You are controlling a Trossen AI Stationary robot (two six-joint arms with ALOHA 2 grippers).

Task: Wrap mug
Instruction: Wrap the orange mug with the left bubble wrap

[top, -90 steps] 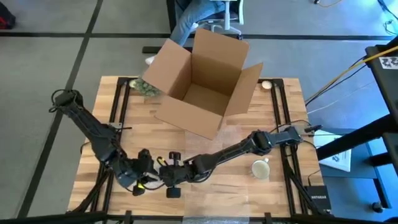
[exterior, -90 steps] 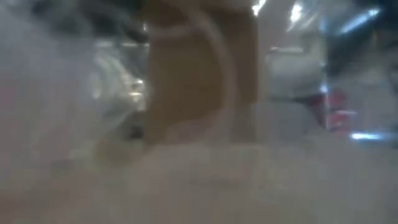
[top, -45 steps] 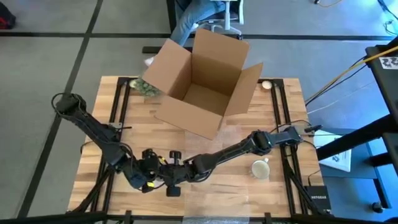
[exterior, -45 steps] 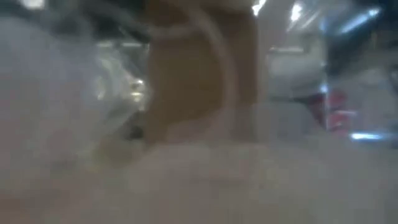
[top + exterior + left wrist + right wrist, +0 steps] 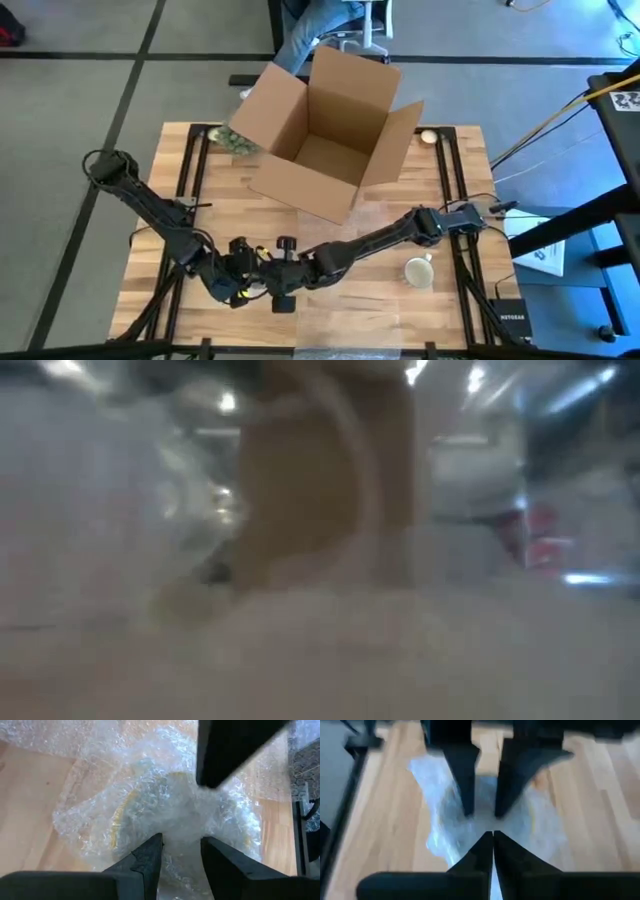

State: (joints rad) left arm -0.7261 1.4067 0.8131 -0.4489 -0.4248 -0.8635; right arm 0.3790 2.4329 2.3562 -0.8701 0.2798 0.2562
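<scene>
While both claws meet, right claw (image 5: 492,836) pinching bubble wrap (image 5: 445,815), mug (image 5: 418,270) well apart

blurred clear wrap (image 5: 110,540), tan box (image 5: 320,470)

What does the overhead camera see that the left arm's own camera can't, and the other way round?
Only the high view shows the open cardboard box, a bare mug near the right edge, and both arms reaching to the table's front. Only the left wrist view shows the bubble wrap bundled around something yellowish, with the left gripper slightly open at the wrap's edge. Both show the two grippers meeting at one spot: the right gripper appears in the wrist view as a dark finger opposite.
</scene>
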